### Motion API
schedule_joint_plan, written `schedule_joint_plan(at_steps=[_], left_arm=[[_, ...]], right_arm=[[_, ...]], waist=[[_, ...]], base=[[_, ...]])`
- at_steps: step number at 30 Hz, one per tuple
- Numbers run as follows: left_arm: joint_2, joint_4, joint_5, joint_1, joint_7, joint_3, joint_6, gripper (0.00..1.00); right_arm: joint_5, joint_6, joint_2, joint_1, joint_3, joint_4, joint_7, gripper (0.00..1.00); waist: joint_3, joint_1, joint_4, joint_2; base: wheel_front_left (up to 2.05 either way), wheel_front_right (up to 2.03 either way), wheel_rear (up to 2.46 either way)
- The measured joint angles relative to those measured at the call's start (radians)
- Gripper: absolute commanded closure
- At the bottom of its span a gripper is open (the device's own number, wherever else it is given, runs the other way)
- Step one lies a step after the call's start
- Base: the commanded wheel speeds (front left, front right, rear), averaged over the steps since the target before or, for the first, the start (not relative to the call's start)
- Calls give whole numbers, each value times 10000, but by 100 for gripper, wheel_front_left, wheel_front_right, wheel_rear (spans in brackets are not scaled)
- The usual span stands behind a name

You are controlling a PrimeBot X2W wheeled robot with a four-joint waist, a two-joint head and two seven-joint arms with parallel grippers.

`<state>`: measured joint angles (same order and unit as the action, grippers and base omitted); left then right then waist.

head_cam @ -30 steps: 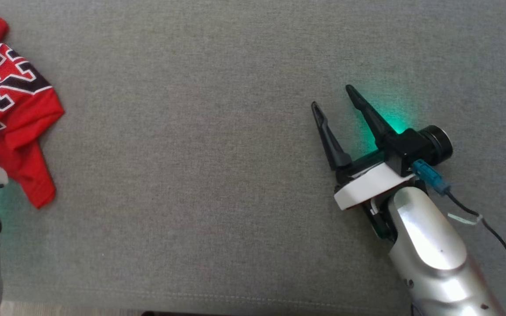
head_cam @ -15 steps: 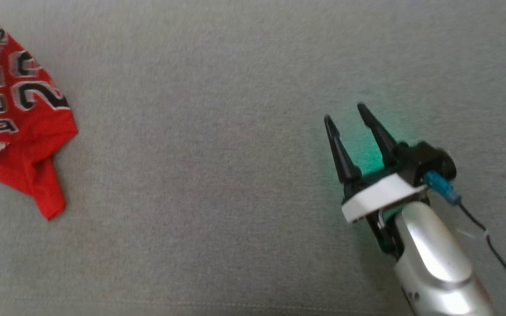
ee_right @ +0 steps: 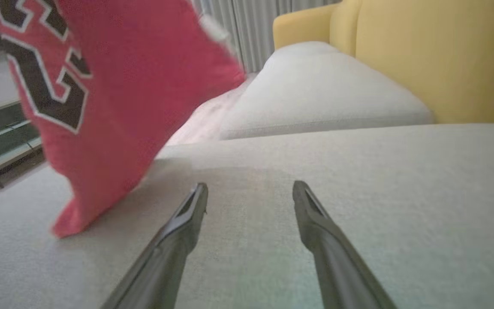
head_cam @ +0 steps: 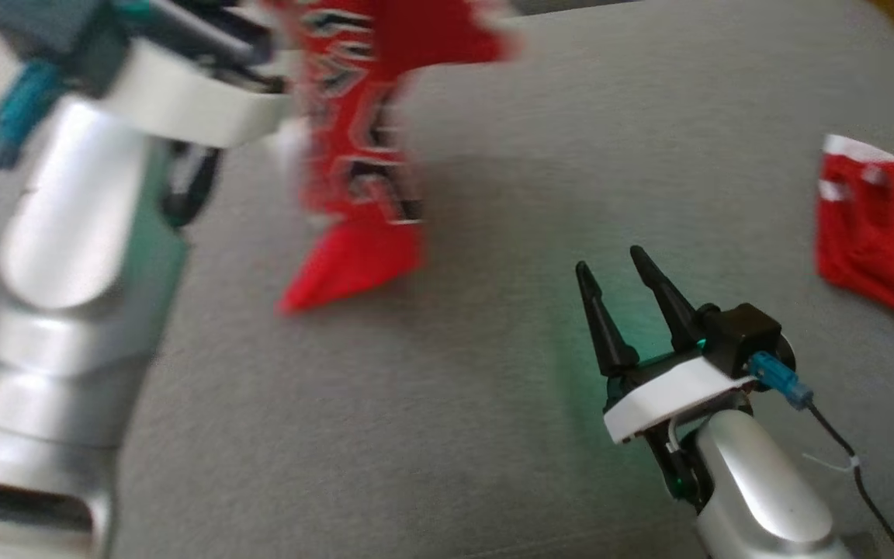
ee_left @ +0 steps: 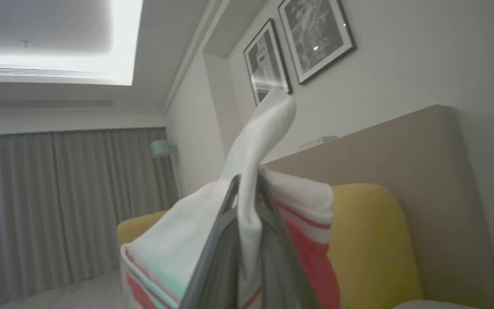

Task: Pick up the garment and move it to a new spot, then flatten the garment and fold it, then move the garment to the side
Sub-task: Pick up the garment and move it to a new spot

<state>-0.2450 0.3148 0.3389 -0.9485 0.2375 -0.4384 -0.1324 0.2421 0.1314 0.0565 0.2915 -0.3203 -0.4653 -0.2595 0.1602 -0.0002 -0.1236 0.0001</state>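
The garment is a red jersey with black, white-edged numbers. It hangs, blurred, from my left gripper at the top left of the head view, and its lower corner touches the grey cushion. In the left wrist view my left gripper is shut on a white-trimmed fold of the garment, raised high. My right gripper rests low over the cushion at the lower right, open and holding nothing. In the right wrist view the garment hangs to the left of my right gripper, apart from it.
A wide grey sofa cushion lies under both arms. Another red cloth with white trim lies at the right edge. A yellow backrest rises behind the cushion. A black cable trails from my right wrist.
My left gripper has shut on the garment and lifted it off the cushion, carrying it towards the middle. The head camera has shifted. My right gripper stays open.
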Motion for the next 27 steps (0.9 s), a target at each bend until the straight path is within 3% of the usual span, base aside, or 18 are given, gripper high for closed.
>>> schedule_joint_plan(at_steps=[3,4,5,6,15,22,27], left_arm=[[474,178,209,-58,-82,-251,2,100],[512,349,211,-55,-81,-309,4,72],[533,531,219,-39,-77,-314,23,7],[527,740,217,-17,-75,-334,54,0],[345,2165,374,1918,148,219,591,0],[366,1452,176,4752,150,1894,1062,0],[686,918,-318,7009,148,2767,936,0]], right_arm=[[134,0,2,-10,-15,29,0,0],[157,0,2,-11,-23,42,0,0],[173,0,2,-11,-21,54,0,0],[176,0,2,-11,-17,56,0,0],[173,0,-4,-254,341,127,0,0],[71,0,-10,-409,694,79,0,0],[-58,0,-13,-686,859,-2,0,0]], waist=[[-165,1,-459,0],[-204,0,-586,0],[-235,1,-696,0],[-258,1,-780,0],[-378,2,-389,0],[-682,2,221,0],[-1017,1,532,0]], base=[[0,0,0],[0,0,0],[0,0,0],[0,0,0],[0,0,0],[0,0,0],[0,0,0]])
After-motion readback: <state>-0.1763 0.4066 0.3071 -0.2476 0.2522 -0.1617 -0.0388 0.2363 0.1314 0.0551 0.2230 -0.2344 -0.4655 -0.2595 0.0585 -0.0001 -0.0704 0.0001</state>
